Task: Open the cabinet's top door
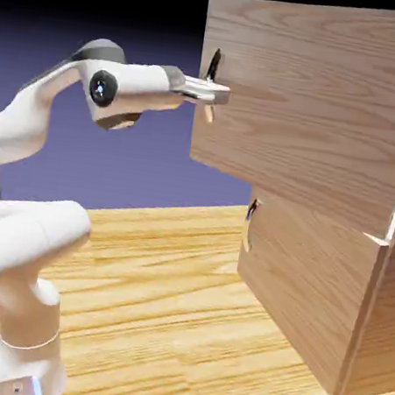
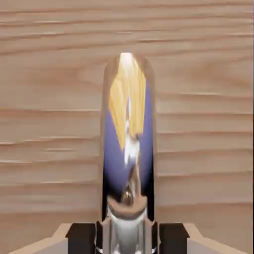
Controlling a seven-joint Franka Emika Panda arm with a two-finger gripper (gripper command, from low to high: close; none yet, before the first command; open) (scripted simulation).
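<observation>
The cabinet is a tall box of light wood grain on the exterior view's right. Its top door is the larger upper panel, swung slightly outward past the lower one. A small vertical bar handle sits at that door's left edge. My gripper reaches in level from the left and is shut on this handle. In the hand view the shiny bar handle rises between my two fingers, close and large, with the top door filling the background.
The lower door has its own small handle at its left edge, below my gripper. The wooden table stretches under the arm and the cabinet. My arm's base stands at the lower left.
</observation>
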